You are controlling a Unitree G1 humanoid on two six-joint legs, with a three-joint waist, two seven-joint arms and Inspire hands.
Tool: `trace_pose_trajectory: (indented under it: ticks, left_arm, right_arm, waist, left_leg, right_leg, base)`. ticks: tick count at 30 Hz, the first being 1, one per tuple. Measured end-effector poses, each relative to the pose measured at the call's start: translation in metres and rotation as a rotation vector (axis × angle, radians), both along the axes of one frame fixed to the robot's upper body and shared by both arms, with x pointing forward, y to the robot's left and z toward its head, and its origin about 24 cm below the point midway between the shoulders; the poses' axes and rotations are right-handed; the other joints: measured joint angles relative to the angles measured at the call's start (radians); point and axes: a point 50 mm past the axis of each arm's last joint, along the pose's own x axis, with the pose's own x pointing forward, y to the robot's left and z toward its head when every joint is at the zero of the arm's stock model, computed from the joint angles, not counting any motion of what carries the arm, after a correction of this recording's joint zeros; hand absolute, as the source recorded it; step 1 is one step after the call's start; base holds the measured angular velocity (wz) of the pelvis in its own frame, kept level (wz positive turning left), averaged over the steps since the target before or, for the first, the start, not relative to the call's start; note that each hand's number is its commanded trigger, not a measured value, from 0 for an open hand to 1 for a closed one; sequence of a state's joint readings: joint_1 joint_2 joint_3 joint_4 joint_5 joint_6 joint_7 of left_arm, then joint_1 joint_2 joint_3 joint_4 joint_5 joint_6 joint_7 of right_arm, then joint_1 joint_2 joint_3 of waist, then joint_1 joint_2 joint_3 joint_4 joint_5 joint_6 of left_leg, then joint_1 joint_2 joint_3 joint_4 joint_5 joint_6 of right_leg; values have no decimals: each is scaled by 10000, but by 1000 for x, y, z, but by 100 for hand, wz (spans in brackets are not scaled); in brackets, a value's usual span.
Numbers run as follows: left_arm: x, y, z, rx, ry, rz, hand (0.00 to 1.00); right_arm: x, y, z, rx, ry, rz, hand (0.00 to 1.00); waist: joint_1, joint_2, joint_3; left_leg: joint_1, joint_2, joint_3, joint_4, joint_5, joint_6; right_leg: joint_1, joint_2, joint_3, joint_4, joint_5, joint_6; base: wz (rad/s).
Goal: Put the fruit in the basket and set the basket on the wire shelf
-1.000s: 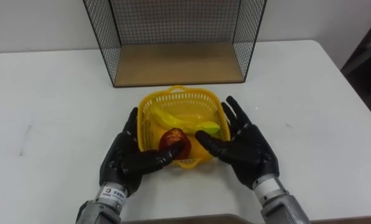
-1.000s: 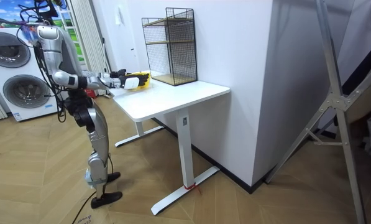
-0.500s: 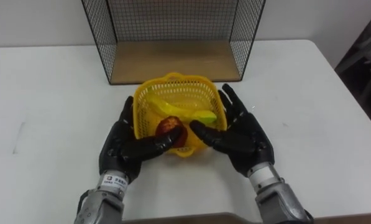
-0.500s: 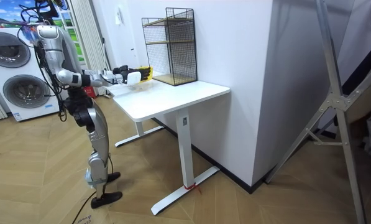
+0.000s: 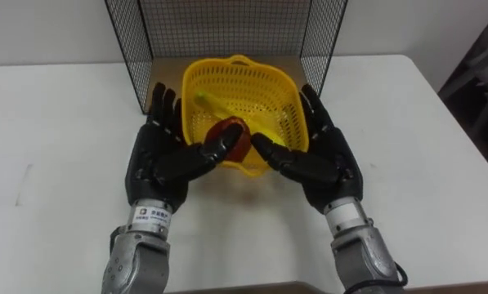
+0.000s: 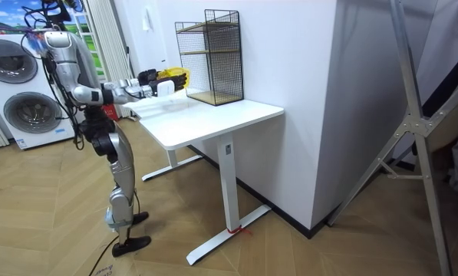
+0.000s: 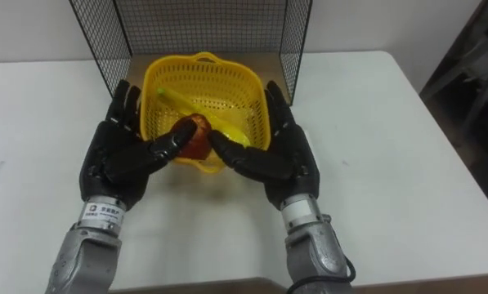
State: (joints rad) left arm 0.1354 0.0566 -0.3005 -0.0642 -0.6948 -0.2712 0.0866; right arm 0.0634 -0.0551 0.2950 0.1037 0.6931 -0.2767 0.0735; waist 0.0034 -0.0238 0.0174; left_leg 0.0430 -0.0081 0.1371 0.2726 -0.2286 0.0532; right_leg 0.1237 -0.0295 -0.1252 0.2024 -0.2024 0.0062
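Observation:
I hold the yellow basket (image 5: pixel 242 64) above the table at the mouth of the black wire shelf (image 5: pixel 227 24). My left hand (image 5: pixel 158 159) presses its left wall and my right hand (image 5: pixel 329 159) its right wall. The fingers of both lie straight along the sides, and the thumbs reach across the near wall. Both hands are open. Inside the basket lie a red apple (image 5: pixel 227 135) and a banana (image 5: pixel 215 102). In the room view the basket (image 6: pixel 173 77) hangs between my outstretched arms, just short of the shelf (image 6: pixel 213 54).
The white table (image 5: pixel 55 122) spreads to both sides, its right edge near a dark gap. The shelf stands at the back against the wall. In the room view I stand at the table's end on the room view's left, with washing machines (image 6: pixel 21 100) behind me.
Both hands have raised the basket off the table and carried it forward, from the table's middle to the front of the shelf. My arms have stretched out further.

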Motion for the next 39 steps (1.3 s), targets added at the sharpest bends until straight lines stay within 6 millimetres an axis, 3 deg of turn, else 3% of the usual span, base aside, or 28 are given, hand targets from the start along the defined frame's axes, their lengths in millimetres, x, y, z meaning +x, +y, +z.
trace_pose_trajectory:
  ticks: [6,11,18,19,20,22,26,29,31,33,34,35,36,37,38,39]
  left_arm:
    - [-1,-2,1,-55,-12,125,0]
    - [-1,-2,1,-33,-14,127,0]
    - [-1,-1,0,-275,60,155,0]
    - [-1,-1,0,-281,48,163,0]
    - [-1,-1,0,-284,18,189,0]
    - [-1,0,1,-283,-64,253,0]
    - [-1,1,1,-272,-103,299,0]
    - [-1,2,-1,-184,-13,292,0]
    - [-2,2,-1,-190,-5,281,0]
    - [-2,4,-1,-89,4,291,0]
    - [-2,5,-2,-12,4,262,0]
    - [-2,4,-1,-15,-44,189,0]
    - [-2,4,-1,-30,-65,153,0]
    - [-3,4,-2,-15,-41,152,0]
    - [-3,5,-1,13,-87,142,0]
    - [-2,4,-1,8,-108,128,0]
  right_arm:
    - [0,1,1,57,-113,-18,0]
    - [0,1,1,56,-113,-19,0]
    - [0,2,1,102,-115,-28,0]
    - [0,2,1,128,-114,-29,0]
    - [-1,3,1,215,-94,-13,0]
    - [0,4,2,283,-131,-25,0]
    - [-1,5,1,376,-116,-28,0]
    - [-2,5,0,363,-41,22,0]
    - [-2,5,-1,415,-29,26,0]
    - [-3,6,-1,610,13,79,0]
    - [-3,6,-2,634,43,97,0]
    - [-3,5,-3,753,102,58,0]
    - [-3,4,-4,835,143,29,0]
    - [-3,5,-8,876,343,16,0]
    - [-4,5,-10,917,524,72,0]
    - [-4,5,-10,896,517,74,0]
  waist:
    - [-6,13,-24]
    - [-6,128,-100]
    - [6,97,-83]
    - [15,29,-39]
    - [16,-70,21]
    - [96,-136,41]
    - [295,-95,52]
    - [296,-136,18]
    - [300,-99,21]
    - [298,-128,24]
    - [284,-221,34]
    - [215,-273,44]
    - [204,-221,33]
    - [233,-182,-20]
    - [194,-275,-107]
    - [170,-332,-122]
  left_leg:
    - [-67,9,-25,17,-1,1]
    - [-62,18,-23,27,9,13]
    - [-31,61,-18,217,-4,12]
    - [-52,100,-15,351,-52,5]
    - [-69,143,-14,512,-118,-28]
    - [-403,345,7,1179,-433,-84]
    - [-1371,921,-63,3255,-1385,-315]
    - [-1665,1065,-54,4107,-1564,-448]
    - [-1885,1187,-3,4596,-1367,-646]
    - [-2315,1170,-76,5155,-855,-768]
    - [-2531,1098,-129,4888,-806,-851]
    - [-2765,970,-234,3702,-559,-975]
    - [-2885,956,-295,3131,-142,-902]
    - [-2855,884,-324,2696,697,-556]
    - [-2661,693,-326,2373,799,-507]
    - [-2608,626,-320,2243,825,-489]
  right_leg:
    - [19,-1,-58,21,0,-1]
    - [-18,-6,-76,119,-1,-1]
    - [12,6,-98,265,-13,5]
    - [-28,12,-113,405,-59,-4]
    - [-70,25,-120,603,-151,-36]
    - [-357,150,-115,1012,-340,-103]
    - [-1061,505,-142,2430,-1187,-420]
    - [-1370,520,-97,3211,-1759,-605]
    - [-1369,556,-81,3298,-1801,-684]
    - [-1254,477,2,3291,-1735,-822]
    - [-1226,328,12,3277,-1722,-814]
    - [-1287,245,-23,3267,-1709,-744]
    - [-1306,241,-29,3272,-1715,-701]
    - [-1296,165,-10,3259,-1760,-626]
    - [-1284,51,-19,3149,-1760,-548]
    - [-1288,-3,-25,3108,-1739,-526]
  base:
    - [0]
    - [0]
    - [0]
    - [3]
    - [0]
    - [-7]
    - [-9]
    - [5]
    - [2]
    - [0]
    - [12]
    - [11]
    - [0]
    - [0]
    - [0]
    - [7]
